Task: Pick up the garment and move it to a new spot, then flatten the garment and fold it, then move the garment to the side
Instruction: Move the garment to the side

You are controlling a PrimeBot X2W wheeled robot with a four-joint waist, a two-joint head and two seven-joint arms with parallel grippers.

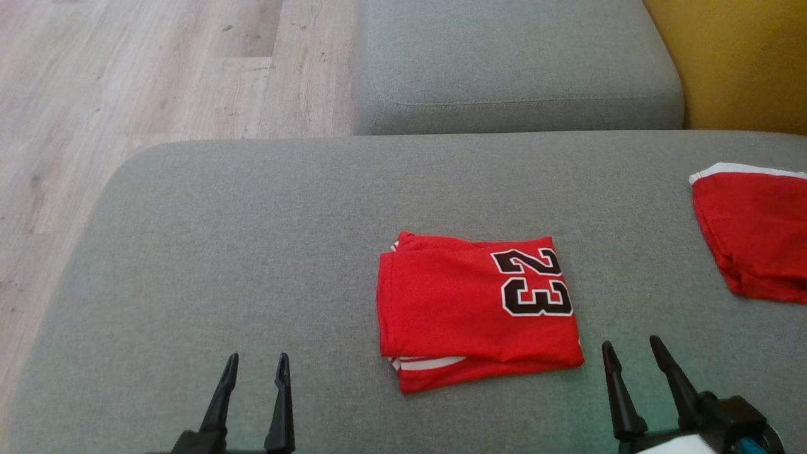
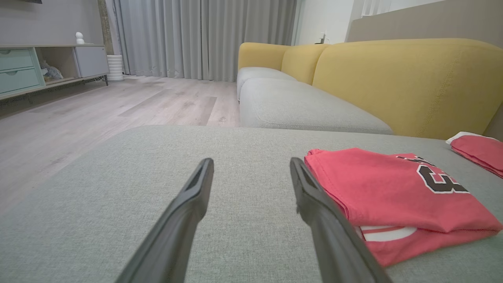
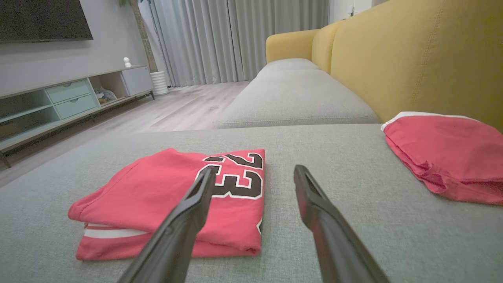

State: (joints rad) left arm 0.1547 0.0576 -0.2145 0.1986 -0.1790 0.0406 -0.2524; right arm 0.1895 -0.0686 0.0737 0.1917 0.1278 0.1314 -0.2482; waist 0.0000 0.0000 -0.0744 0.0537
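Observation:
A red jersey (image 1: 470, 309) with a black "23" lies folded into a neat rectangle on the grey sofa cushion (image 1: 252, 252), white trim showing at its near edge. The same jersey (image 2: 393, 196) sits right of my left fingers, and the jersey (image 3: 177, 200) lies left of my right fingers. My left gripper (image 1: 258, 362) stands open near the cushion's front edge, left of the garment and apart from it. Just off the jersey's near right corner, my right gripper (image 1: 630, 350) is open and holds nothing.
A second red garment (image 1: 753, 233) with a white band lies at the cushion's right edge. Another grey seat cushion (image 1: 517, 63) and a yellow backrest (image 1: 737, 57) lie beyond. Wooden floor (image 1: 126, 94) runs to the left; a low TV cabinet (image 3: 59, 102) stands across the room.

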